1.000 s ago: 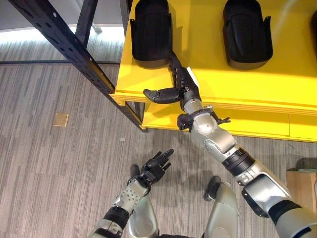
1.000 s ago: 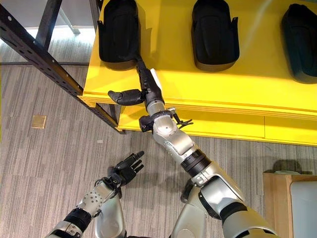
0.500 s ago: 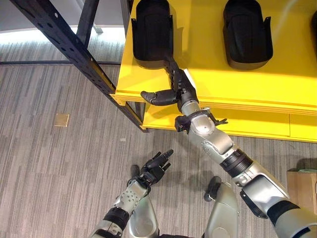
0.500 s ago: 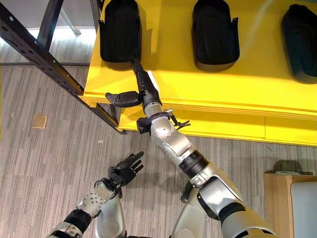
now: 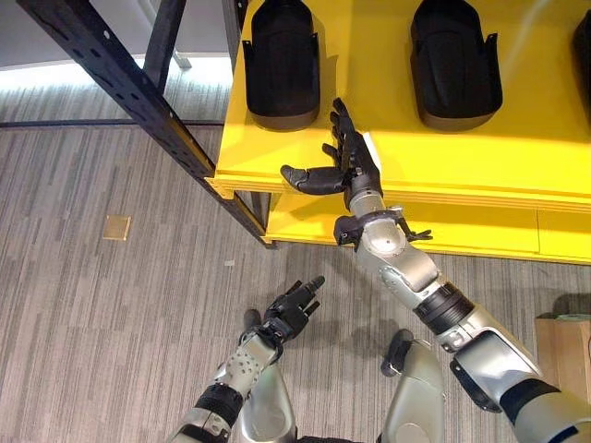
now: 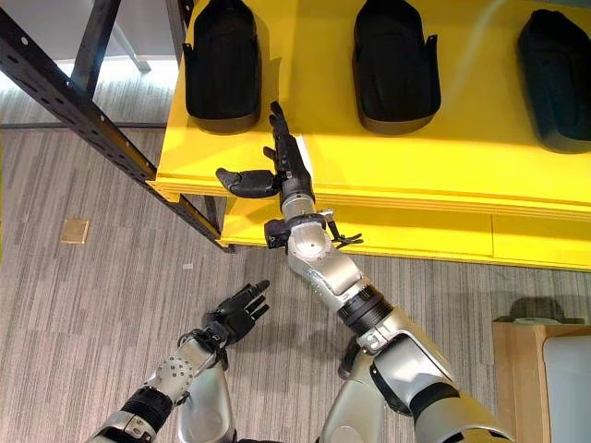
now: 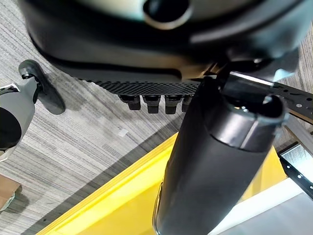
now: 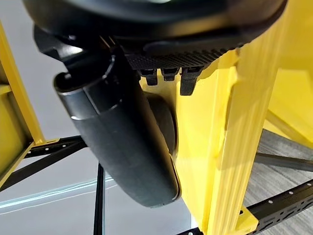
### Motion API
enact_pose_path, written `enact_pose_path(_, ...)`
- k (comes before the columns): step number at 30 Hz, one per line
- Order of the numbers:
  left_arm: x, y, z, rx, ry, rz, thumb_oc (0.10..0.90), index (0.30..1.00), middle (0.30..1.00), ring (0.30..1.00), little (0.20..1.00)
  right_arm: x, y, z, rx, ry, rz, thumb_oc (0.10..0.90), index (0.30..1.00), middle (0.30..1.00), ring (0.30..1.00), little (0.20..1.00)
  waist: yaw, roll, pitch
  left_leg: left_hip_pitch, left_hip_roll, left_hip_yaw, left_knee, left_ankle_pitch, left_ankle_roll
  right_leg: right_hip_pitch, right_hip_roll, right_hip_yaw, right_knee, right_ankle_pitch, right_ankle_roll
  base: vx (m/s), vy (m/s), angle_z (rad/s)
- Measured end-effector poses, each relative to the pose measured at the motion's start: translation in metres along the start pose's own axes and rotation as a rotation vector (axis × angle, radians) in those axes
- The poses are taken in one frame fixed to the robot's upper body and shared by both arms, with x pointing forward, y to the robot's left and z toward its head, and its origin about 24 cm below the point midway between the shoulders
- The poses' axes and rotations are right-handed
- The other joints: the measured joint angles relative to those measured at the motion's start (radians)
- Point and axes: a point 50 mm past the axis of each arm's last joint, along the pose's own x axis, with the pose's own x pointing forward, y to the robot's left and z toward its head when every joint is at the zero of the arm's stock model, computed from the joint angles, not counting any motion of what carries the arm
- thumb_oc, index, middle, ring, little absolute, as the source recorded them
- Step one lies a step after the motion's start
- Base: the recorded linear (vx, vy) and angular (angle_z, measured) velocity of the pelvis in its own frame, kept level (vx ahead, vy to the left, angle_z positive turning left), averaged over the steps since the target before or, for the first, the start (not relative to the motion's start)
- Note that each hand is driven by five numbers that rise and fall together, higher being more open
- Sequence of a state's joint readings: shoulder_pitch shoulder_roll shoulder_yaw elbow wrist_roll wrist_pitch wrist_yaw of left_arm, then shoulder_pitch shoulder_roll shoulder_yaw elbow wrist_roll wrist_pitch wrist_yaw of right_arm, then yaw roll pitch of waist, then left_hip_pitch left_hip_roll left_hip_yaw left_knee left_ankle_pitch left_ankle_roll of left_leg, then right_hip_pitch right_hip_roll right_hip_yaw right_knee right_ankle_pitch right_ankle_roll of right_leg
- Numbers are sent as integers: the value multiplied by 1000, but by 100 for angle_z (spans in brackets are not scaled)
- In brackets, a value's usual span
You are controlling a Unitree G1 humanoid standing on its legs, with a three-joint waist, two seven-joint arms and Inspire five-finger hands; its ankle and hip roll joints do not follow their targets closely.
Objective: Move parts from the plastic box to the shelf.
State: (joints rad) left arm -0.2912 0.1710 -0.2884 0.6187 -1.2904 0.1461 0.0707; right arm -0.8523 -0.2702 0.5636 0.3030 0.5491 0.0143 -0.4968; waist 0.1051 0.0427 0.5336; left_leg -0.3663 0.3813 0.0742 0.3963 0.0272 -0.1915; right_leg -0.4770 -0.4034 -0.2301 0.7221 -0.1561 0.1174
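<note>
Three black moulded parts lie on the yellow shelf (image 5: pixel 517 157): the leftmost part (image 5: pixel 282 60), a middle one (image 5: pixel 455 60) and a third part (image 6: pixel 554 74) at the right edge. My right hand (image 5: pixel 351 161) is open over the shelf's front edge, just below and right of the leftmost part and clear of it, its thumb out past the edge. It holds nothing. My left hand (image 5: pixel 291 312) hangs low over the floor, open and empty, fingers relaxed (image 7: pixel 151 103).
A black perforated rack beam (image 5: pixel 120 83) runs diagonally down to the shelf's left corner. A lower yellow shelf level (image 5: pixel 305 217) shows under the top one. A small tan square (image 5: pixel 116 227) lies on the grey floor; a wooden box (image 5: pixel 561 351) stands at lower right.
My right hand's fingers have drawn back from the leftmost part's near edge and shifted slightly right, now spread above the shelf. The left hand has stayed still.
</note>
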Motion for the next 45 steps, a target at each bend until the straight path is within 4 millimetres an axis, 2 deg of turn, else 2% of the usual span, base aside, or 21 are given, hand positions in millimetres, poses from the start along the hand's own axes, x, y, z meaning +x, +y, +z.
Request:
enact_pose_path(6,2,-5,2,3,-8,0,900,1000,1000,1000,1000,0,-7,0,28,-3,-45,900,1000,1000,1000,1000,-7,-1,0,-5,5,6,2,-7,-6,-2,9,3,-22,17,3,-26,10,-3)
enact_pose_path(14,3,-7,-7,-30,-29,35,900,1000,1000,1000,1000,-12,-28,-17,101,-21,-87,900,1000,1000,1000,1000,-27,-3,1,29,5,32,-7,-15,-4,36,22,15,-82,50,16,-1,27,-6)
enact_pose_path(17,0,1,-7,-29,-77,86,900,1000,1000,1000,1000,-27,-34,-27,83,-30,-32,900,1000,1000,1000,1000,-41,-4,1,90,3,47,-37,-15,-4,101,24,7,-121,61,23,94,45,-3)
enact_pose_path(19,-4,13,-8,-7,-122,144,900,1000,1000,1000,1000,-54,-41,-29,19,-55,23,900,1000,1000,1000,1000,-58,-5,1,174,3,68,-89,-8,-11,184,30,-4,-181,82,40,133,68,-2)
enact_pose_path(20,-6,16,-9,-6,-129,152,900,1000,1000,1000,1000,-60,-37,-28,16,-67,46,900,1000,1000,1000,1000,-58,-7,-2,190,2,73,-102,-5,-7,202,32,-8,-195,87,43,142,86,-8)
enact_pose_path(22,-13,28,-7,26,-166,184,900,1000,1000,1000,1000,-78,-38,-25,-21,-85,106,900,1000,1000,1000,1000,-88,-14,-9,259,3,97,-156,2,-2,271,42,-16,-272,108,44,141,99,-10)
enact_pose_path(23,-21,35,-6,59,-181,186,900,1000,1000,1000,1000,-90,-41,-30,-22,-45,121,900,1000,1000,1000,1000,-106,-16,-21,309,3,120,-207,17,-4,318,50,-24,-337,133,50,125,92,-19)
enact_pose_path(25,-31,43,-8,103,-190,167,900,1000,1000,1000,1000,-107,-54,-53,-33,76,92,900,1000,1000,1000,1000,-105,-21,-75,337,1,157,-253,25,0,343,63,-26,-408,167,54,127,66,-23)
enact_pose_path(26,-32,43,-8,114,-191,162,900,1000,1000,1000,1000,-113,-59,-60,-41,114,79,900,1000,1000,1000,1000,-114,-24,-91,341,0,163,-261,25,0,347,62,-23,-426,174,57,106,36,-12)
enact_pose_path(28,-41,42,-6,165,-206,124,900,1000,1000,1000,1000,-139,-77,-82,-60,240,27,900,1000,1000,1000,1000,-124,-25,-133,382,-8,183,-309,44,-8,393,68,-28,-498,211,73,57,16,-6)
enact_pose_path(30,-48,41,-3,216,-217,98,900,1000,1000,1000,1000,-159,-86,-95,-64,319,2,900,1000,1000,1000,1000,-134,-27,-177,411,-16,209,-340,48,-7,420,73,-30,-557,235,82,45,6,-20)
enact_pose_path(33,-56,36,9,265,-253,59,900,1000,1000,1000,1000,-179,-94,-105,-56,390,-35,900,1000,1000,1000,1000,-160,-27,-244,459,-22,254,-391,55,-15,461,87,-26,-655,276,83,49,-14,-26)
enact_pose_path(35,-61,45,2,309,-206,95,900,1000,1000,1000,1000,-185,-98,-108,-58,411,-52,900,1000,1000,1000,1000,-169,-23,-279,486,-26,270,-414,61,-21,490,95,-26,-705,299,92,15,-18,-14)
enact_pose_path(38,-66,49,1,381,-187,77,900,1000,1000,1000,1000,-187,-99,-109,-81,415,-48,900,1000,1000,1000,1000,-166,-23,-318,491,-27,279,-445,74,-18,494,104,-28,-739,313,85,-34,-31,-5)
enact_pose_path(39,-71,54,-1,391,-176,52,900,1000,1000,1000,1000,-188,-100,-109,-89,417,-50,900,1000,1000,1000,1000,-162,-23,-326,491,-28,280,-453,78,-18,494,105,-29,-746,316,86,-72,-28,-3)
enact_pose_path(41,-102,75,-10,432,-180,-120,900,1000,1000,1000,1000,-200,-112,-112,-87,453,-83,900,1000,1000,1000,1000,-152,-26,-353,493,-29,285,-470,86,-26,498,110,-33,-775,330,93,-30,-9,-1)
enact_pose_path(42,-111,81,-12,439,-174,-140,900,1000,1000,1000,1000,-203,-116,-114,-85,463,-97,900,1000,1000,1000,1000,-151,-27,-359,494,-29,287,-472,88,-28,499,111,-34,-780,332,93,0,0,0)
enact_pose_path(45,-158,115,-19,481,-99,-192,900,1000,1000,1000,1000,-216,-141,-121,-70,515,-199,900,1000,1000,1000,1000,-123,-27,-362,509,-35,292,-474,87,-28,524,109,-35,-807,344,98,13,0,-1)
